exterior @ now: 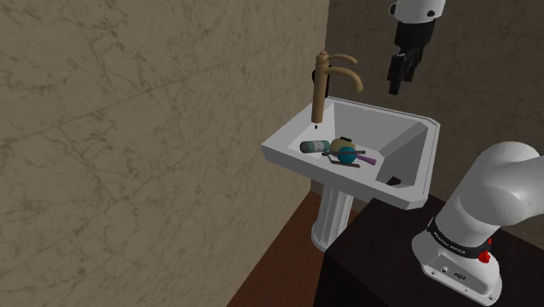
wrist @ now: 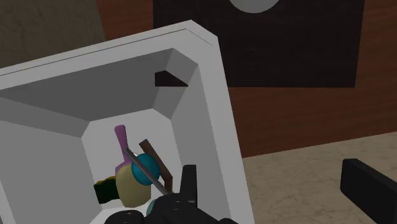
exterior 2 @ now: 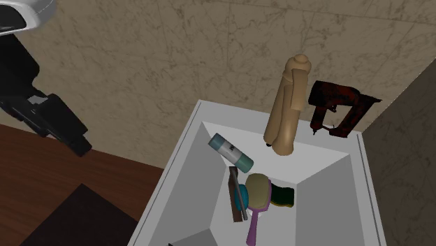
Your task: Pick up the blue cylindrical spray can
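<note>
1. Far left of the second exterior view: the gripper (exterior 2: pixel 73 140) is held up high and off to the side of the sink (exterior 2: pixel 183 147), with nothing touched. In the wrist view its fingers (wrist: pixel 187 186) are spread wide apart and empty, presumably so the can can be straddled.
2. Middle of the frame: the spray can (exterior 2: pixel 231 153), pale blue with a greyish end, is laid on its side on the basin floor. It's probably settled there by the sloping walls.
3. Slightly right and lower: a hairbrush (exterior 2: pixel 257 192) with a purple handle is piled with other clutter just beside the can's lower end, so the freer upper end is likely favoured.
4. Further right: a tan faucet (exterior 2: pixel 288 105) is mounted at the back rim, so it probably needs to be steered around.
</note>
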